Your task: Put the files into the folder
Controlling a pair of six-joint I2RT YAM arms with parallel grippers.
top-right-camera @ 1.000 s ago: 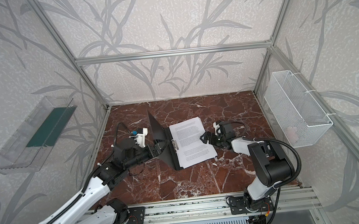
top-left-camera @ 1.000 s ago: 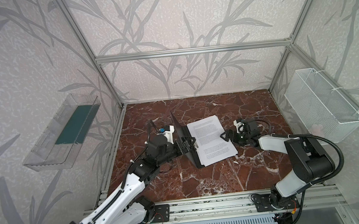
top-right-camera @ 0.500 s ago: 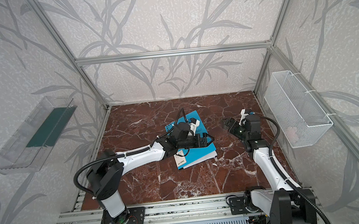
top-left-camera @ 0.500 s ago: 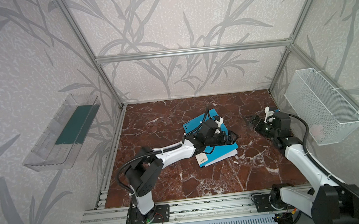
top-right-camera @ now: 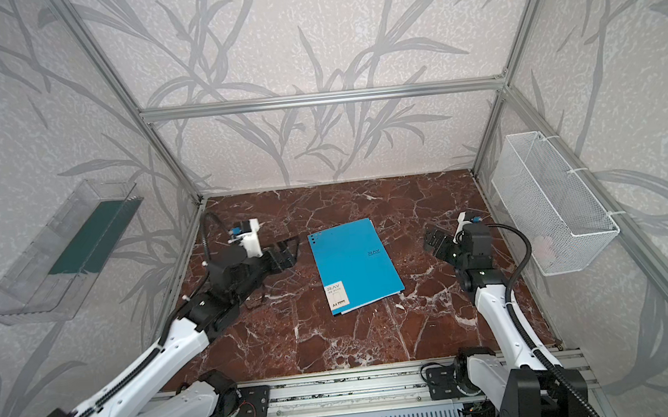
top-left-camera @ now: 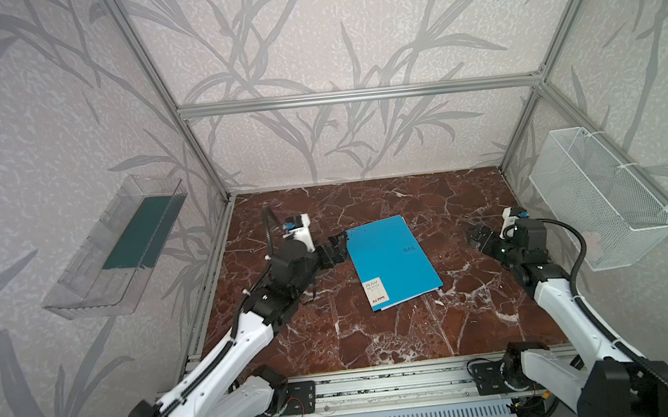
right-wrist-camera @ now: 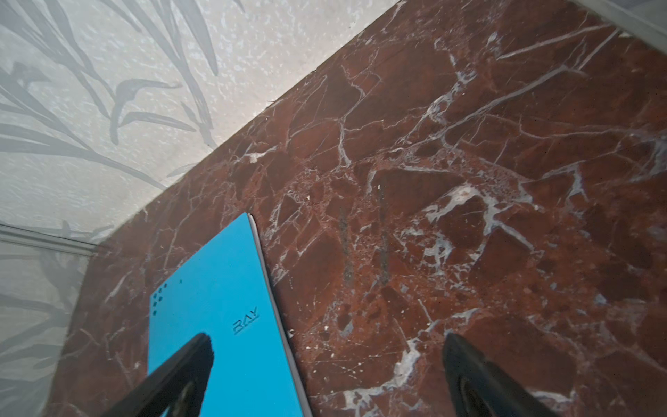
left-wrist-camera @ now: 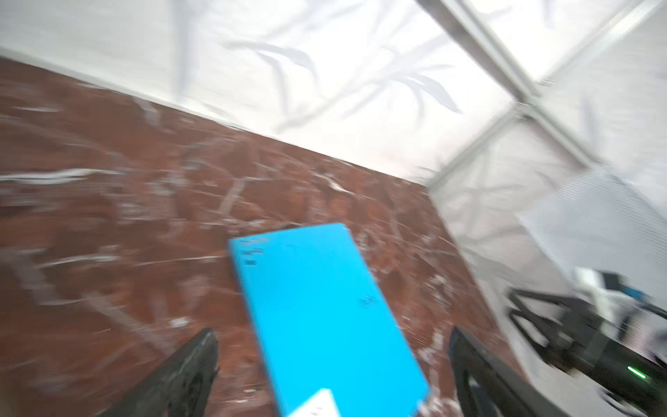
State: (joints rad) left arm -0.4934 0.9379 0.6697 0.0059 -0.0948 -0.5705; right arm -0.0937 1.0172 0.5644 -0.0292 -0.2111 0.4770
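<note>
Folder [top-left-camera: 391, 260] lies shut and flat on the table [top-left-camera: 378, 339], just beside our left gripper [top-left-camera: 338, 247] and farther from our right gripper [top-left-camera: 478, 238]. Both are spread wide and empty. We judge only backing away remains, so we should lift clear without snagging the cover. Its long axis runs slantwise between the grippers, label end toward our bases.

Black two-fingered left claw [top-left-camera: 338, 247], fingers spread wide and empty, on white-and-black left arm [top-left-camera: 229, 351] reaching forward and inward. Black two-fingered right claw [top-left-camera: 478, 238], likewise spread and empty, on white-and-black right arm [top-left-camera: 556, 305] angled inward.
</note>
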